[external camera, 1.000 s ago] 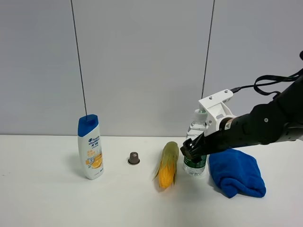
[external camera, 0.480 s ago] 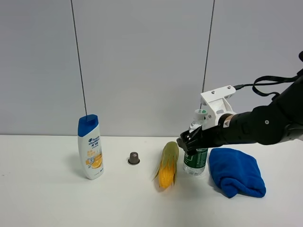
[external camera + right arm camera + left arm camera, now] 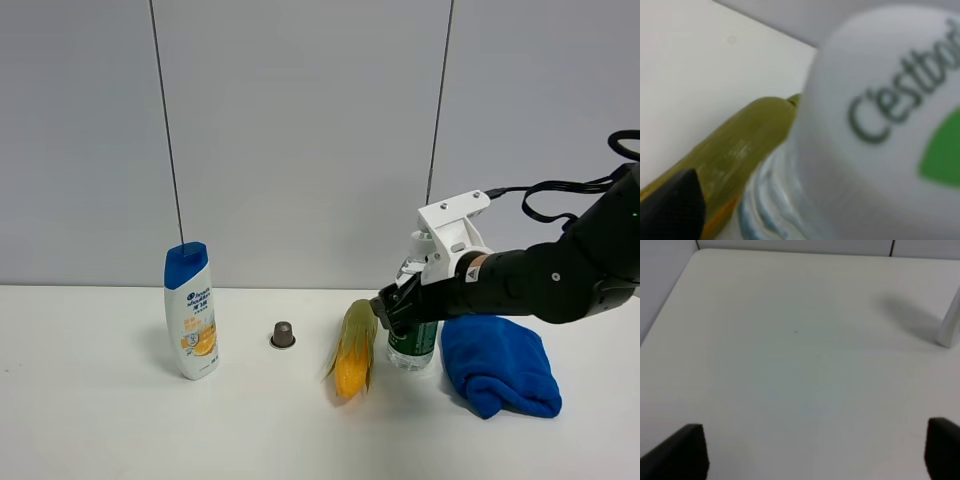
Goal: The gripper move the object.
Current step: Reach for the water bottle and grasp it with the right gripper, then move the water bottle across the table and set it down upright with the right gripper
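While reaching in from the right side of the high view, straddling the upper body of the clear plastic water bottle (image 3: pixel 412 346) with the black-jawed right gripper (image 3: pixel 396 310) on its thick black arm. Working, by the look of it, at the grasping step: taking hold, not yet carrying. Leaving the bottle standing upright, base down, on the flat white table (image 3: pixel 120 430), close against the yellow corn cob in its green husk (image 3: pixel 352 352) on one side and just beside the crumpled blue cloth (image 3: pixel 500 365) on the other, well apart from the white shampoo bottle with the blue cap (image 3: pixel 190 312).

Filling the right wrist view with the bottle's white, green-printed cap (image 3: pixel 880 125), with one black fingertip (image 3: pixel 670 202) showing next to the husk. Not revealing whether the right jaws are pressing on the plastic or merely flanking it; impossible to tell from either view.

Hovering elsewhere over bare table with the black-jawed left gripper (image 3: pixel 815 452), jaws spread wide and gripping nothing.

Calling next, most likely, for confirming a firm but gentle squeeze on the thin plastic, then raising the bottle straight up before travelling sideways, keeping it upright and avoiding dragging the corn or snagging the cloth on the way out.
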Robot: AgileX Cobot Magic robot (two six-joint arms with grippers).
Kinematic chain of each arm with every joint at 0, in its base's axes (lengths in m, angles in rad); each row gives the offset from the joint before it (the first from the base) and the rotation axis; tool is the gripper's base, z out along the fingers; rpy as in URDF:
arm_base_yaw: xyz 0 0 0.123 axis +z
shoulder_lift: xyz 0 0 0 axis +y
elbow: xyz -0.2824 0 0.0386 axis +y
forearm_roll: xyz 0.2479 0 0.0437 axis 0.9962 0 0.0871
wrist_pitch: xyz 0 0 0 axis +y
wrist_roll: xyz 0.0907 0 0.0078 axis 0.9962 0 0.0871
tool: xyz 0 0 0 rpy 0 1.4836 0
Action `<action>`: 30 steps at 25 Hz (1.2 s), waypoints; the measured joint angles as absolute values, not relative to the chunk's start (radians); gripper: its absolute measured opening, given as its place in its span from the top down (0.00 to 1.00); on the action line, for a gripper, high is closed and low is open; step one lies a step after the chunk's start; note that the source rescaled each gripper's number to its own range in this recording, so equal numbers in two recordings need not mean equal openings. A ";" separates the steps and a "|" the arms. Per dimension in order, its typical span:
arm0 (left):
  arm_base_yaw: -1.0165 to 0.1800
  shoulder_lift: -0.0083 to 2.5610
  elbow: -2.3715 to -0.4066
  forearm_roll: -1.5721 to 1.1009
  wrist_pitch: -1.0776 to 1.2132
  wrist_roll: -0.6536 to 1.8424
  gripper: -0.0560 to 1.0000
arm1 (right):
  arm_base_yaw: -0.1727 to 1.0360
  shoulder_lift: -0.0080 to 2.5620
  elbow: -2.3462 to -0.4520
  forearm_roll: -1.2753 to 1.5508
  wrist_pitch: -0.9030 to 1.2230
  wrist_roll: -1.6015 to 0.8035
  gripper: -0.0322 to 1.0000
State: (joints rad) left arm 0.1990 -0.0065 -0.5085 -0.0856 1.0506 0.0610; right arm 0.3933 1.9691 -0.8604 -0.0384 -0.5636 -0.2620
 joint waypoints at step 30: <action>0.199 -0.006 -0.509 -0.086 1.051 0.061 0.00 | 0.513 1.588 -1.098 -0.042 -0.114 -0.238 0.97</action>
State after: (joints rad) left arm 0.1990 -0.0065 -0.5085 -0.0856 1.0506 0.0610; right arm 0.5133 1.5885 -1.0977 -0.0421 -0.1136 -0.2385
